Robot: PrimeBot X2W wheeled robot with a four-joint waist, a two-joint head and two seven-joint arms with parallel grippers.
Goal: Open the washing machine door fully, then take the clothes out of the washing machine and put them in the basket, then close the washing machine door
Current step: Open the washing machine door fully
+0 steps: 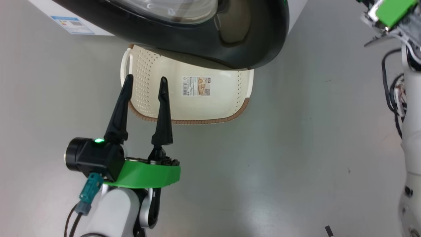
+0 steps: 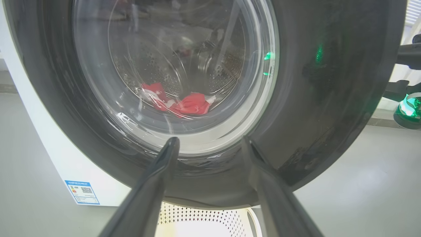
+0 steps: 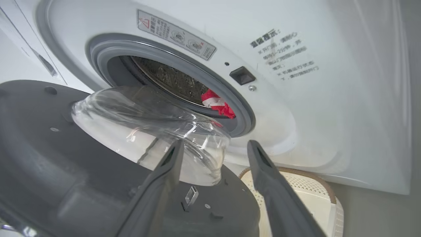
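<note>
Grey glossy floor [image 1: 296, 148] lies under everything, with no table. The left gripper [image 1: 146, 78] holds its two jaws spread wide with nothing between them; in the head view they stand over the left end of the one basket [image 1: 197, 121]. That basket sits on the floor right below the washing machine door [image 1: 197, 42], whose black rim hangs over its far side. The right gripper [image 3: 215, 144] also has its two jaws spread and empty, pointing at the gap between the door's free edge and the front of the washing machine [image 3: 329, 115]. The single door stands partly open, and its clear glass bowl [image 3: 148, 131] is out of the grey rubber ring [image 3: 184, 70]. One bundle of red and white cloth [image 3: 217, 103] lies in the drum; how many pieces it holds cannot be told. One sticker [image 1: 196, 86] with a barcode and a small picture lies inside the basket, its text too small to read. One blue label [image 2: 82, 192] with a square code sits low on the machine's white front. One warning label [image 3: 176, 34] with a red triangle sits above the opening. Beside it is a block of Chinese print [image 3: 284, 54], too blurred to read.
</note>
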